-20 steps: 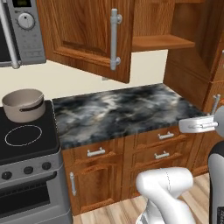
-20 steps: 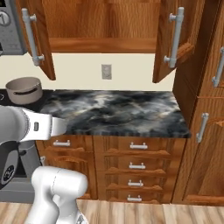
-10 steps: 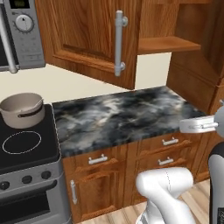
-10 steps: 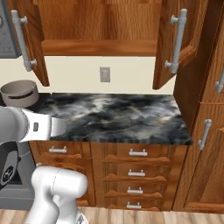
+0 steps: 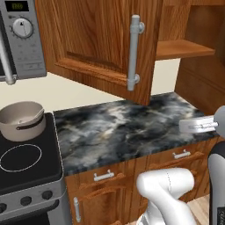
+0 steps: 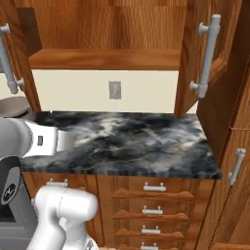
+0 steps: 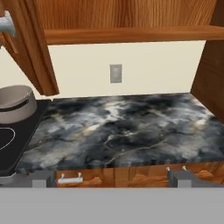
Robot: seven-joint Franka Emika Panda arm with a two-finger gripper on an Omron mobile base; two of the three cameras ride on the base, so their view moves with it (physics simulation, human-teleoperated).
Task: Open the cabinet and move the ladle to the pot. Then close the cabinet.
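We see the cabinet (image 6: 112,34) standing open, above and ahead of our fingers (image 7: 112,178), with both doors swung out and its shelf (image 7: 131,34) bare where it shows. The pot (image 7: 16,103) sits on the stove (image 7: 8,144), ahead and to the left of the fingers. Our fingers are spread wide apart and hold nothing, low at the front edge of the dark marble bench (image 7: 127,131). An outlet (image 7: 116,73) is on the wall straight ahead.

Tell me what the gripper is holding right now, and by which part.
Nothing. The gripper is open and empty, hovering in front of the marble counter.
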